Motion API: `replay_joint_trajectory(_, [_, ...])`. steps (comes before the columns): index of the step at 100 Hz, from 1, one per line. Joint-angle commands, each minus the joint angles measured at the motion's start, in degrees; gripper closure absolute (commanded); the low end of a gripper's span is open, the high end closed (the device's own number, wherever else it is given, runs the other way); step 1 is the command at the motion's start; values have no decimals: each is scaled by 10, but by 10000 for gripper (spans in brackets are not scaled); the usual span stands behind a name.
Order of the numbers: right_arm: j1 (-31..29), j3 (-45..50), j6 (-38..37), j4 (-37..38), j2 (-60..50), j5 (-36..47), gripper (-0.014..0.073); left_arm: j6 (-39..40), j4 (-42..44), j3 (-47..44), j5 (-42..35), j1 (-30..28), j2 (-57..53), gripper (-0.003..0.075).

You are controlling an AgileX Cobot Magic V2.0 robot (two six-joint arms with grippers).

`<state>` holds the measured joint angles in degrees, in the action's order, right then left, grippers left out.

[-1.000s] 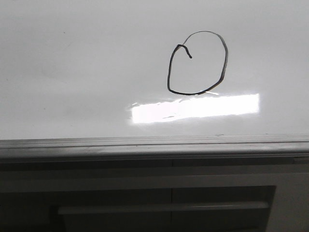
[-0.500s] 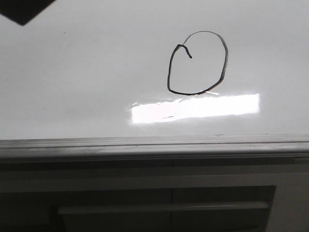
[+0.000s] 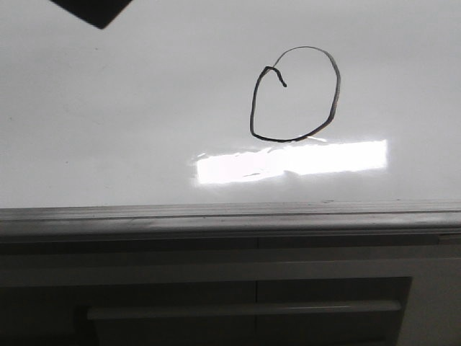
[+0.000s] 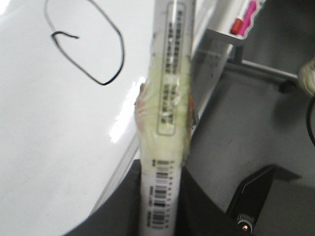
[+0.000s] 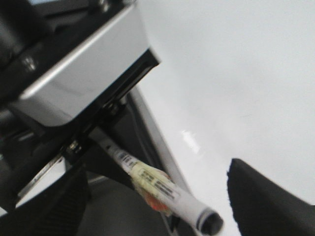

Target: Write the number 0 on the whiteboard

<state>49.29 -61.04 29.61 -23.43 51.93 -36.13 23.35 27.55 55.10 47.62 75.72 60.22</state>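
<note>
1. Where the whiteboard (image 3: 130, 130) fills the upper part of the front view, the number 0 (image 3: 295, 94) sits right of centre, closer to the near grey edge strip (image 3: 230, 216) than the far edge. It is a thin black oval, its long axis tilted slightly, with a small hook curling inward at its upper left.
2. Just below the oval, a bright rectangular glare (image 3: 292, 161) lies on the glossy surface.
3. At the far left corner of the front view, a dark angular shape (image 3: 94, 11) juts in; what it is cannot be told.
4. Both wrist views show the marker (image 4: 165, 123): a white pen wrapped in clear tape, clamped between the left gripper's (image 4: 160, 211) fingers. Its long axis runs straight away from the gripper, beside the board's edge, with the oval (image 4: 86, 46) off to one side.
5. Only the right wrist view shows the pen's black tip (image 5: 209, 223) pointing away from the left arm's silver body (image 5: 83, 64).
6. The right gripper's dark fingers (image 5: 266, 201) are apart.
</note>
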Motion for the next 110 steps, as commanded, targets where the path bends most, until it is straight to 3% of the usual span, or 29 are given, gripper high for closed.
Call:
replay_joint_trajectory(1, [-39, -19, -7, -13, -41, 54, 102, 136, 77, -7, -57, -23, -8, 740])
replay_joint_trajectory(9, [-74, -14, -7, -13, -72, 53, 242, 251, 139, -29, -80, -52, -8, 740])
replay_joint_trajectory(23, [-105, 23, -7, -12, -120, 50, 667, 432, 227, -61, -128, -112, -7, 740])
replay_joint_trajectory(33, [-108, 64, -7, -11, -141, 51, 659, 497, 252, -68, -170, -160, 5, 740])
replay_joint_trajectory(61, [-108, 167, -18, -12, -144, 111, 659, 523, 252, -68, -283, -250, 98, 740])
replay_joint_trajectory(110, [-108, 177, -22, -15, -144, 122, 660, 544, 252, -68, -299, -278, 178, 735])
